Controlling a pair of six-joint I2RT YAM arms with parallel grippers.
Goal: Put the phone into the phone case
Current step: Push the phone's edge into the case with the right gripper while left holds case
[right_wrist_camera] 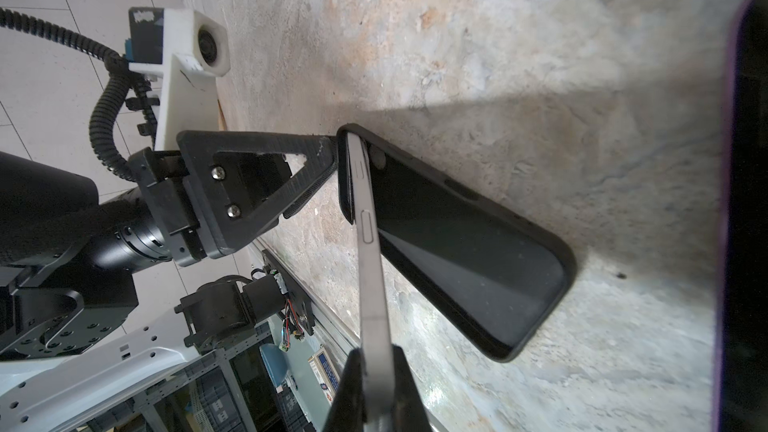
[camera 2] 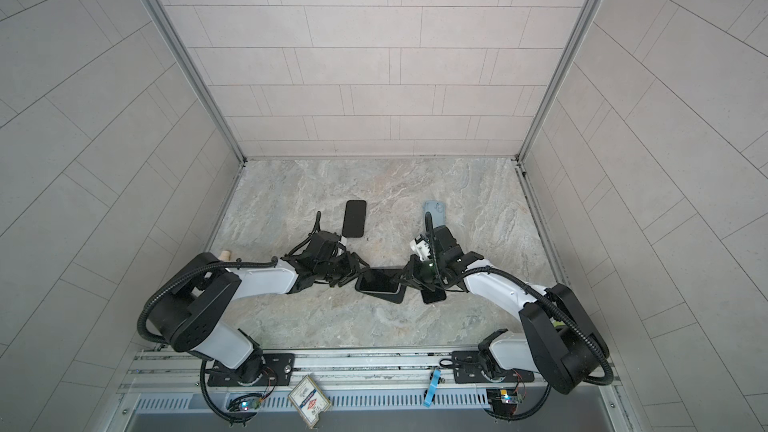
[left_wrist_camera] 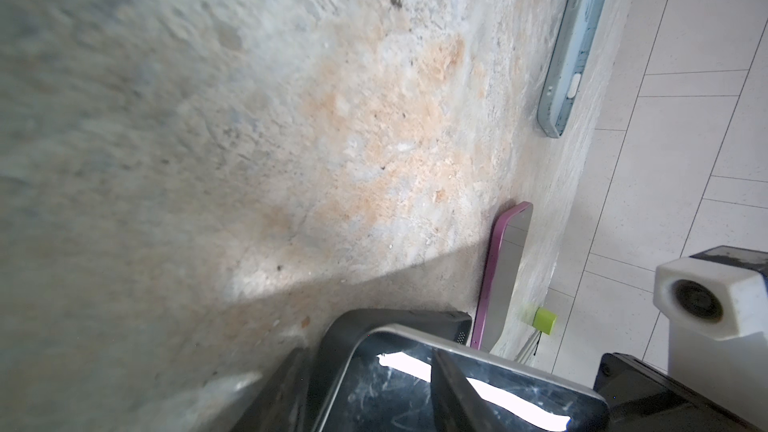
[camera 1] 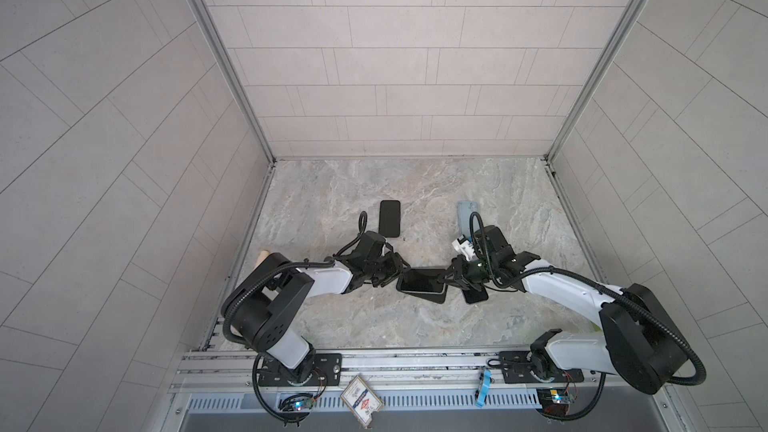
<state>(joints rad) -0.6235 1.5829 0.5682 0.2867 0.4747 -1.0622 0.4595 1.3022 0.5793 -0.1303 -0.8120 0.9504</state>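
At the middle of the desk (camera 1: pixel 374 184), I see both arms meeting over the phone (camera 1: pixel 417 281) and the black case (camera 1: pixel 435 299). The case lies flat on the stone with its open side up, and the phone sits slanted above it. In the right wrist view the phone's far end is tucked into the end of the case, while its near end is raised clear of the rim.

My right pincer (right_wrist_camera: pixel 376 351) is clamped on that raised end, one finger on each face of the phone. I see the phone edge-on there, with its side buttons showing.

My left pincer (camera 1: pixel 392 274) is at the opposite end, where phone and case meet. Its fingers (left_wrist_camera: pixel 453 384) stand apart: in the left wrist view one lies across the phone's glass and the other sits, blurred, outside the case's wall. Whether they squeeze anything I cannot tell.

Just beside the black case, under my right arm's wrist, a purple phone (camera 1: pixel 476 296) lies screen up. Farther back on the desk a blue case (camera 1: pixel 464 214) lies on the right, its near end hidden by the right arm. A black rectangle (camera 1: pixel 390 218) lies on the left, and I cannot tell whether it is a phone or a case. Those two are well apart from each other.
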